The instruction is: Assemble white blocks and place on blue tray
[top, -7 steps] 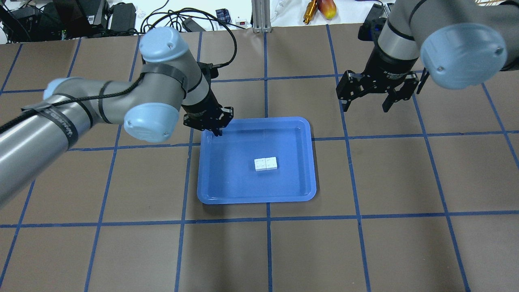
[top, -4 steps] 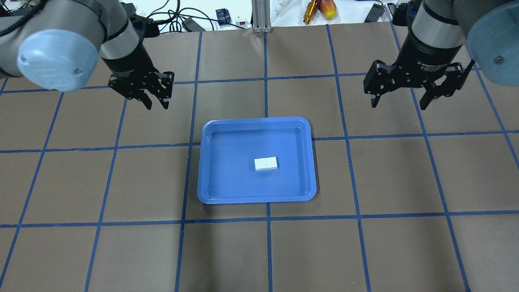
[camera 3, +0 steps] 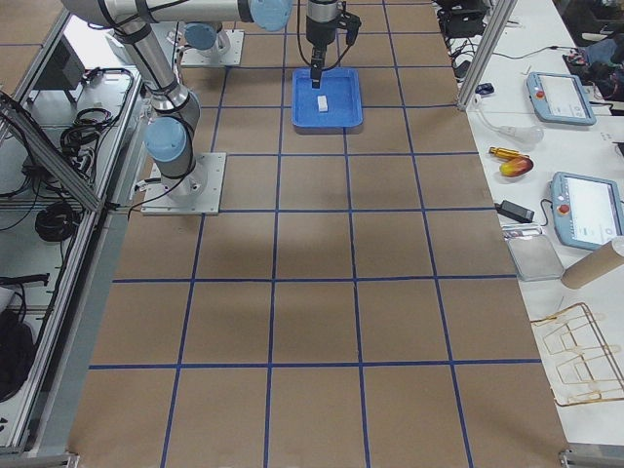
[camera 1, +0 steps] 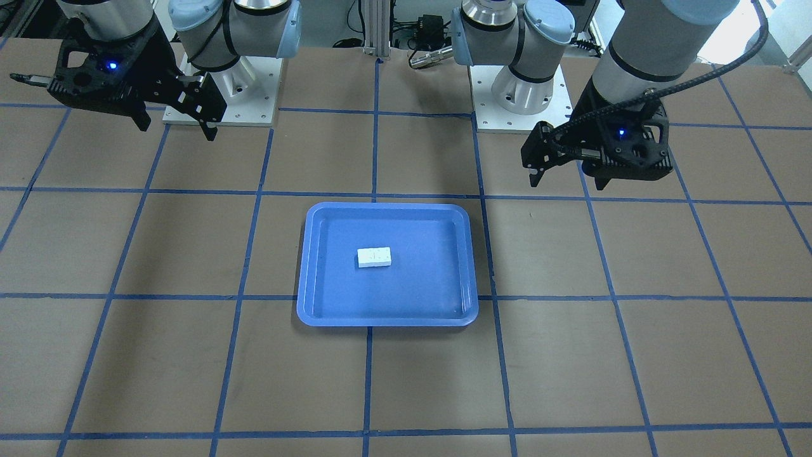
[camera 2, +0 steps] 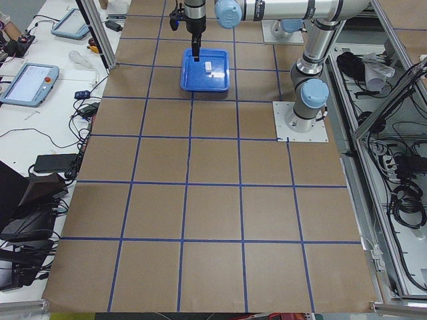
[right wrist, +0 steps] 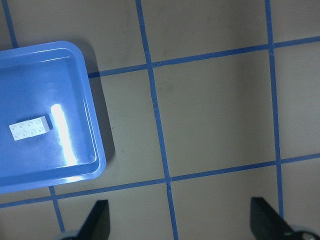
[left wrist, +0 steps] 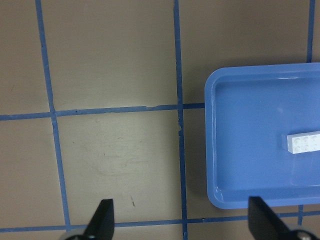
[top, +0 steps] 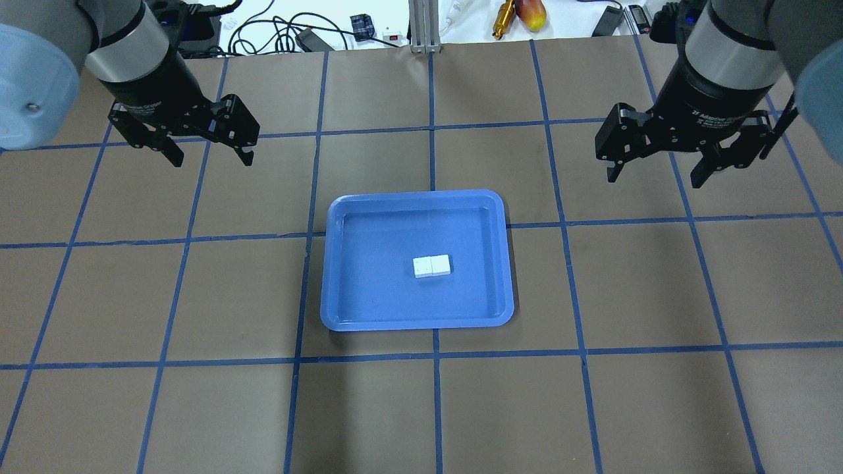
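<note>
The two white blocks (top: 432, 266) lie joined as one small bar, studs up, inside the blue tray (top: 382, 296) at the table's middle, a little right of the tray's centre. The bar also shows in the front view (camera 1: 374, 256), the left wrist view (left wrist: 303, 142) and the right wrist view (right wrist: 30, 128). My left gripper (top: 212, 158) hangs open and empty above the table, left of and behind the tray. My right gripper (top: 653, 178) hangs open and empty to the right of and behind the tray. Neither touches the tray (camera 1: 412, 285).
The brown table carries a grid of blue tape lines. Cables, power bricks and a yellow-red object (top: 532, 13) lie beyond the far edge. The two arm bases (camera 1: 222, 89) (camera 1: 520, 95) stand at the robot side.
My left gripper has drawn away from the tray's back left corner, to the left and back, and its fingers now stand wider apart. My right gripper has shifted right. The bar has not moved.
</note>
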Action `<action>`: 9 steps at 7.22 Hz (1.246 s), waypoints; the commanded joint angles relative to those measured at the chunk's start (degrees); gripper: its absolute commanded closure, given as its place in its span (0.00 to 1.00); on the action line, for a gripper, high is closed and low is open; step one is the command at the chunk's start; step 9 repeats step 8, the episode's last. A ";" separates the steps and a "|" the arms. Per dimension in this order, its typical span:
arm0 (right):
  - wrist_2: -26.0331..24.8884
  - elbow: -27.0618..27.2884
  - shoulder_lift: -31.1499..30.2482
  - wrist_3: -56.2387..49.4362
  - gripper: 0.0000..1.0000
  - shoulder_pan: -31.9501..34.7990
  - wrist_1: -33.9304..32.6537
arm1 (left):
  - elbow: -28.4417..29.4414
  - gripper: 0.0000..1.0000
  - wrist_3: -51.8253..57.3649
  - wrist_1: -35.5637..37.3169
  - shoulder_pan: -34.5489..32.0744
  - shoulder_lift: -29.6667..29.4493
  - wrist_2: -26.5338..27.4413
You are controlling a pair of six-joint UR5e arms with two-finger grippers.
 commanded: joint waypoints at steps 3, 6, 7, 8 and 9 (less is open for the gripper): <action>0.42 -0.39 0.47 0.01 0.00 1.83 -0.07 | 0.19 0.00 -0.08 -0.56 0.01 1.01 0.29; -0.20 0.22 0.29 0.01 0.00 1.74 -0.07 | 1.77 0.00 0.10 1.11 0.10 -0.30 -0.15; -0.20 0.23 0.20 0.01 0.00 1.74 0.02 | 3.26 0.00 0.10 1.11 0.10 -0.48 -0.07; -0.37 0.23 0.29 0.01 0.00 1.74 0.02 | 4.06 0.00 0.10 1.02 0.10 -0.66 -0.07; -0.37 0.23 0.29 0.01 0.00 1.74 0.02 | 4.06 0.00 0.10 1.02 0.10 -0.66 -0.07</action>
